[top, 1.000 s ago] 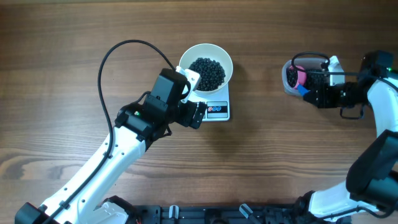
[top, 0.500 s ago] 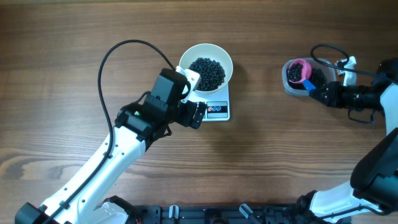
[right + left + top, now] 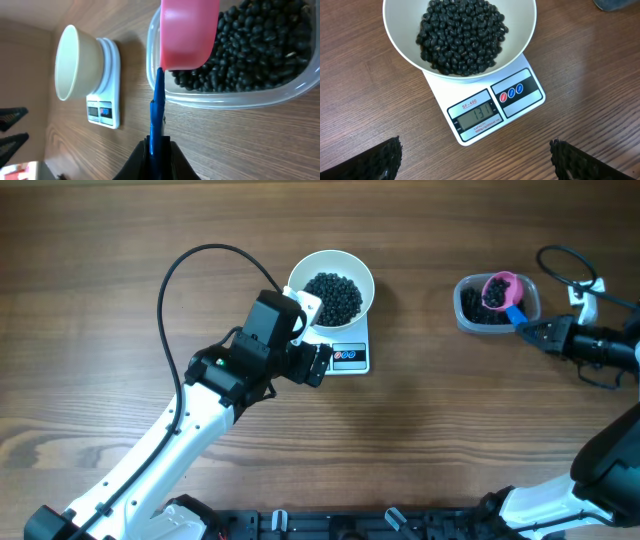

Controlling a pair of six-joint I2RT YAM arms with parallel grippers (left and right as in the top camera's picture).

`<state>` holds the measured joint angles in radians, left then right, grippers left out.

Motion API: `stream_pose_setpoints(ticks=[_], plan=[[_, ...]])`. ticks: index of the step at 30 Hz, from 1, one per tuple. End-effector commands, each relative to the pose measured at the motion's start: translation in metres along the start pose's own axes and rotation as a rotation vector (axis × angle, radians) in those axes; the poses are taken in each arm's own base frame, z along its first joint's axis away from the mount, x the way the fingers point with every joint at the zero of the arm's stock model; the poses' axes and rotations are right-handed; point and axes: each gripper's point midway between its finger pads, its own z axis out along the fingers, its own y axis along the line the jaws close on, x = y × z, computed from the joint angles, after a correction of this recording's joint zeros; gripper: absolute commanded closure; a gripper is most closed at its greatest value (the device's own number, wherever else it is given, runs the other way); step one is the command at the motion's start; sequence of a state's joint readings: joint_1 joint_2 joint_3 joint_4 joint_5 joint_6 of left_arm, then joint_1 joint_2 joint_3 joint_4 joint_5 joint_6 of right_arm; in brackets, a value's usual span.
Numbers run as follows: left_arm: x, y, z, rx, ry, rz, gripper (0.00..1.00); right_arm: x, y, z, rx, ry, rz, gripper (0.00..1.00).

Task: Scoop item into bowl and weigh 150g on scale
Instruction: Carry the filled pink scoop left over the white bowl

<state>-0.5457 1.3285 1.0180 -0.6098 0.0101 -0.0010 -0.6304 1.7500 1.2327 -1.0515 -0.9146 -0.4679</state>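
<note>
The white bowl [image 3: 331, 287] holds a dark heap of the item [image 3: 333, 295] and stands on the small white scale [image 3: 350, 357]. In the left wrist view the bowl's wall [image 3: 520, 47] sits above the scale [image 3: 522, 107], whose display reads 131. My left gripper [image 3: 318, 365] [image 3: 475, 160] hangs open just in front of the scale, holding nothing. My right gripper [image 3: 545, 332] [image 3: 159, 145] is shut on the blue handle [image 3: 158, 107] of a pink scoop [image 3: 499, 289] [image 3: 189, 35], whose cup is over the beans in the clear tub.
The clear plastic tub [image 3: 468, 320] [image 3: 240, 97] of black beans [image 3: 260, 45] stands at the right. A black cable [image 3: 190, 265] loops behind the left arm, and another cable [image 3: 565, 262] arches near the right arm.
My right arm has drawn back to the right, carrying the scoop from the tub's left side to its middle. The left arm, bowl and scale have not moved.
</note>
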Motion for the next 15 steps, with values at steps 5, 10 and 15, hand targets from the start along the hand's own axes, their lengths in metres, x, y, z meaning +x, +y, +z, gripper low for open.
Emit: stream_pose_setpoints(ticks=[5,10,15], plan=[[0.003,0.000,0.002,0.008,0.010,0.013,0.00,-0.027,0.050,-0.010,-0.320,-0.161,0.015,0.96],[0.003,0.000,0.002,0.009,0.010,0.013,0.00,-0.036,0.069,-0.014,-0.434,-0.185,0.073,0.96],[0.003,0.000,0.002,0.009,0.010,0.013,0.00,-0.032,0.118,0.012,-0.582,-0.098,0.039,0.96]])
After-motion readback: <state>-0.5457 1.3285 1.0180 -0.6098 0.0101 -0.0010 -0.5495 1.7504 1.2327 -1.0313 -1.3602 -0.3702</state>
